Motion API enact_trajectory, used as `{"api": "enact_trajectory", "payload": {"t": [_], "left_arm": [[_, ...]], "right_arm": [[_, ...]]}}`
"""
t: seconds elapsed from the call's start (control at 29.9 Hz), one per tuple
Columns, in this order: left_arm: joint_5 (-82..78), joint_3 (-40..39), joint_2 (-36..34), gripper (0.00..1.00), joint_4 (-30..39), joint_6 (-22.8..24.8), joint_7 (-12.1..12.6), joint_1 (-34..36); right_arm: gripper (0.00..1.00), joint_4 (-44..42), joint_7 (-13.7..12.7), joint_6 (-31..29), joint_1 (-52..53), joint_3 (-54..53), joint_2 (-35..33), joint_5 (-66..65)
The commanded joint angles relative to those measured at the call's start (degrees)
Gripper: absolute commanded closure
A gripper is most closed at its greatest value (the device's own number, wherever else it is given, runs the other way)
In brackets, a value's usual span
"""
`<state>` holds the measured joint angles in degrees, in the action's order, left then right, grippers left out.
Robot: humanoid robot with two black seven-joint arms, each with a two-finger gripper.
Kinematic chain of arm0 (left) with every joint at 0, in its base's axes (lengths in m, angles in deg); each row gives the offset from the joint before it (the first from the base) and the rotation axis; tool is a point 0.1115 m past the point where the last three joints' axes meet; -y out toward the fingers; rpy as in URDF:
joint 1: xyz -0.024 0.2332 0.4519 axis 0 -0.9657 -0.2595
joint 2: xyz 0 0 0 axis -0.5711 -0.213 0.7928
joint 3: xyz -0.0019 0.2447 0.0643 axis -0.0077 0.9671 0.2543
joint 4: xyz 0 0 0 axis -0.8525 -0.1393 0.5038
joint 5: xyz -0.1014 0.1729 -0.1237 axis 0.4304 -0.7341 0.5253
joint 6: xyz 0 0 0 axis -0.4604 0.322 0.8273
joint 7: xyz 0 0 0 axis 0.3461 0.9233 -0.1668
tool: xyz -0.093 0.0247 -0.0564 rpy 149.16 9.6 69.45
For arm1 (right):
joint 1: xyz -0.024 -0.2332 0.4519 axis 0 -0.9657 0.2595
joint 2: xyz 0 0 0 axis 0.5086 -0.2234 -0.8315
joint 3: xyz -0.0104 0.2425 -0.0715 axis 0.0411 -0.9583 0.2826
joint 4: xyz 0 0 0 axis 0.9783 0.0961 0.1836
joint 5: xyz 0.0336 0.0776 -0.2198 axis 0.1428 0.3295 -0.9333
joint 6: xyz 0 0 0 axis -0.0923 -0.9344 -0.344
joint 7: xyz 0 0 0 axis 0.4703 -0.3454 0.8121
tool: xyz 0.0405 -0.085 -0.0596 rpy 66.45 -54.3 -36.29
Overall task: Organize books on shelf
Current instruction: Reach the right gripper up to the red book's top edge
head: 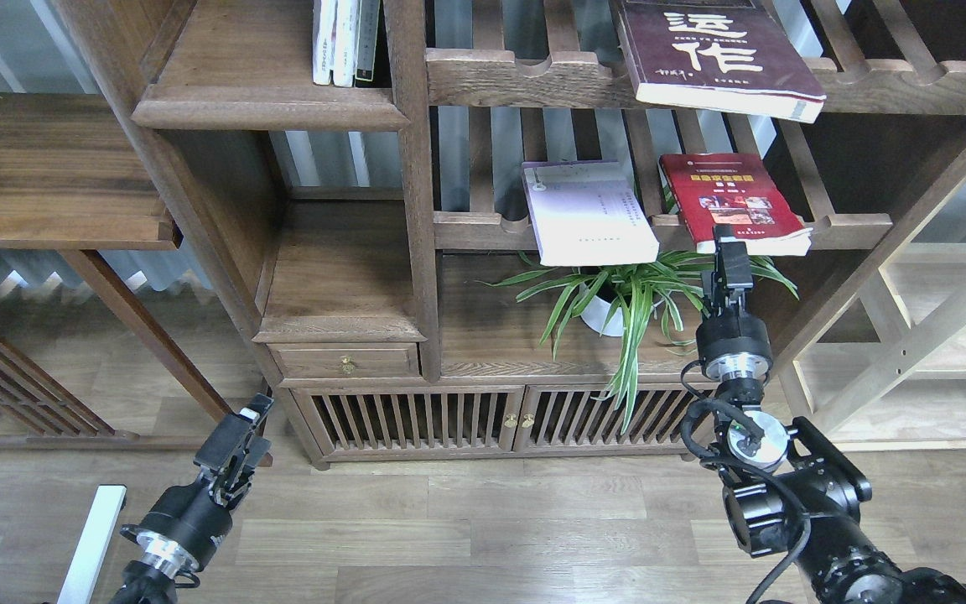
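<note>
The maroon book [718, 50] with white characters lies on the upper slatted rack, overhanging its front. The lavender-white book [588, 214] and the red book [734, 205] lie side by side on the lower slatted rack, both overhanging. The solid shelf [269, 107] at the upper left holds a few upright white books [345, 42]. My right gripper [728, 245] points up just at the red book's front edge; its fingers cannot be told apart. My left gripper [246, 419] is low over the floor at the lower left, empty, its fingers not distinguishable.
A potted spider plant [625, 294] stands under the lower rack, right beside my right arm. A lower solid shelf [340, 277] sits above a small drawer [347, 362]. A cabinet with slatted doors [466, 419] is below. A white strip [93, 537] lies on the floor.
</note>
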<state>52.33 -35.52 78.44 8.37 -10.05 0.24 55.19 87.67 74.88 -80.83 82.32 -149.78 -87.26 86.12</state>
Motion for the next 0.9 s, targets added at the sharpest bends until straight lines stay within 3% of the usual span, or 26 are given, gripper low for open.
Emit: {"api": "enact_trajectory", "payload": {"t": [0.0,0.3,0.87], "left_arm": [[0.1,-0.1,-0.2,0.01,-0.1,0.0,0.0,0.0],[0.2,-0.9,-1.5,0.01,-0.2,0.0,0.0,-1.0],[0.2,-1.8,-2.4,0.01,-0.1,0.0,0.0,-2.5]], "right_arm": [[0.0,-0.4,0.0,2.7,0.5,0.0,0.0,0.0],[0.0,-1.7,0.0,8.3,3.5,-0.8,0.0,0.0],[0.0,-4.5,0.0,12.1,6.5,-3.8,0.0,0.0]]}}
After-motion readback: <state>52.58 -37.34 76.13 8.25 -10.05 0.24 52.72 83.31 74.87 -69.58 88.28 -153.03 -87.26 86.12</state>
